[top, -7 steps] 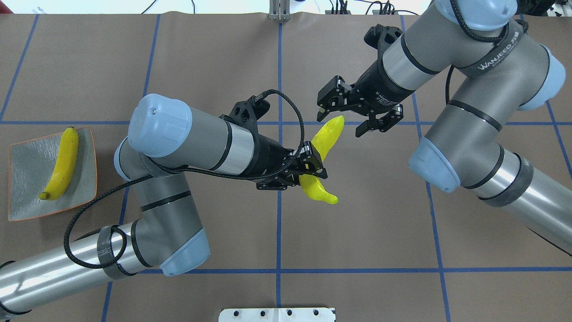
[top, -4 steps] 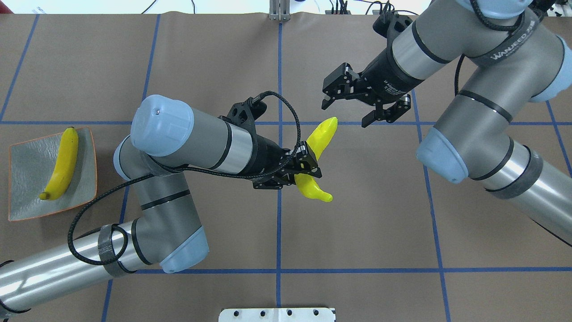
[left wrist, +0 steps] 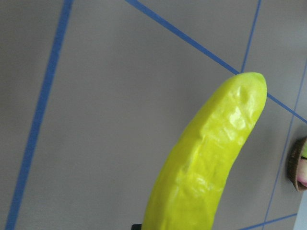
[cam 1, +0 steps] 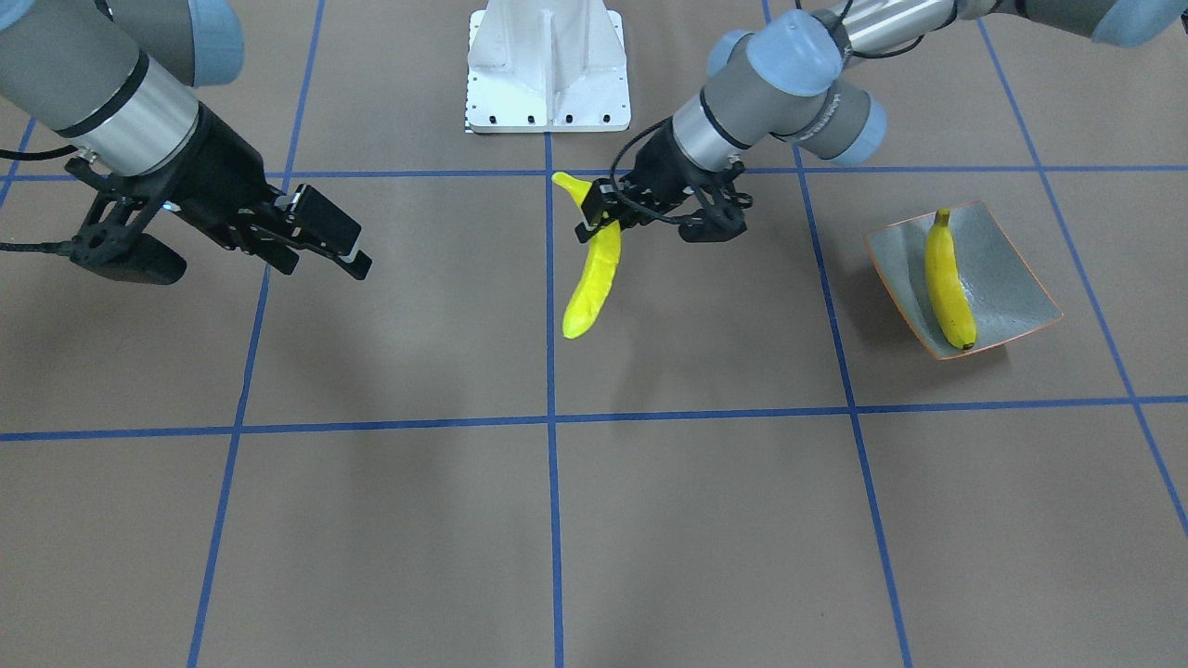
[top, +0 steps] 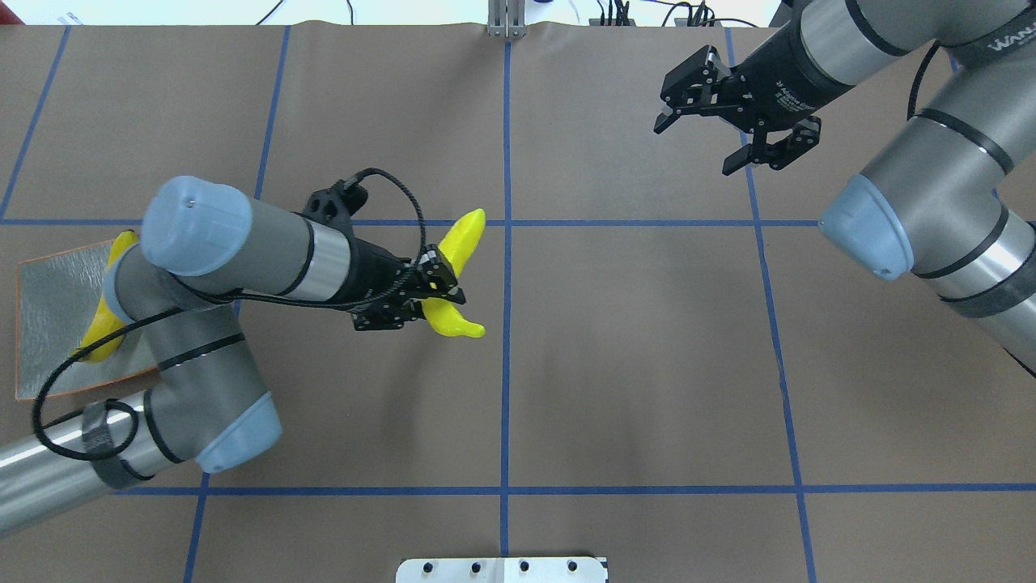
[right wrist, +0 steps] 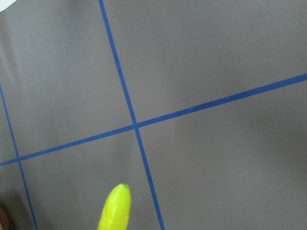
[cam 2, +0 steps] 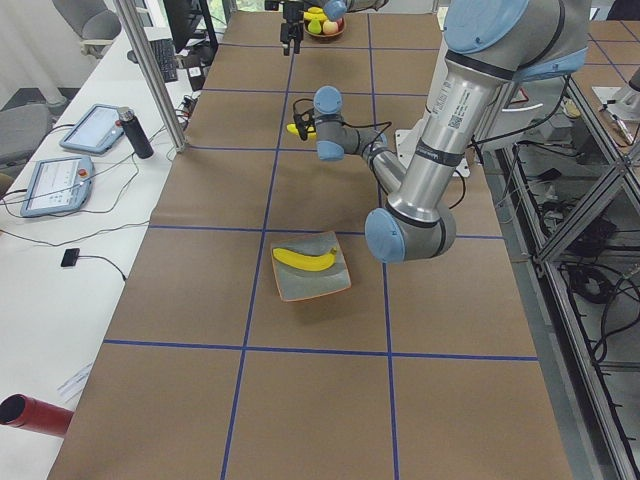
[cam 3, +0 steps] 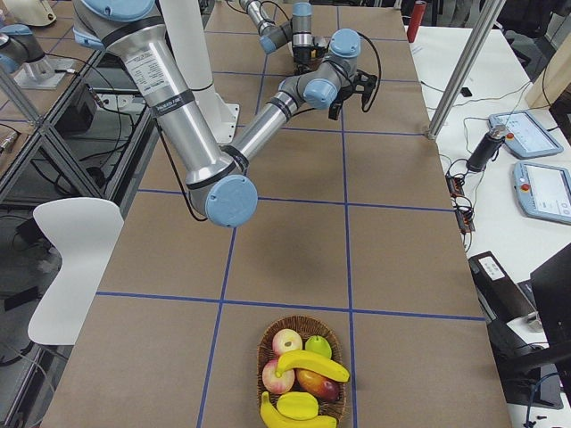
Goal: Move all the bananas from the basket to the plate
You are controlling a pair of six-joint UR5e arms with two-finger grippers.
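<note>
My left gripper (top: 437, 293) is shut on the middle of a bright yellow banana (top: 464, 235), held above the table just left of the centre line; this banana (cam 1: 594, 278) hangs tilted in the front-facing view. The grey-green plate (cam 1: 1012, 288) at the table's left end holds one banana (cam 1: 949, 283); from overhead my left arm hides part of the plate (top: 48, 324). My right gripper (top: 694, 147) is open and empty, far back on the right. The wicker basket (cam 3: 263, 348) at the right end holds two bananas (cam 3: 312, 364) among other fruit.
Apples (cam 3: 285, 341) and other fruit share the basket. The white robot base (cam 1: 548, 74) stands at the table's near-robot edge. Blue tape lines cross the brown table. A side bench with tablets (cam 2: 55, 185) and a dark bottle (cam 2: 135, 135) runs along the far side.
My left arm has swung left toward the plate, carrying the banana. My right gripper, still open, has drawn back and to the right, away from the banana.
</note>
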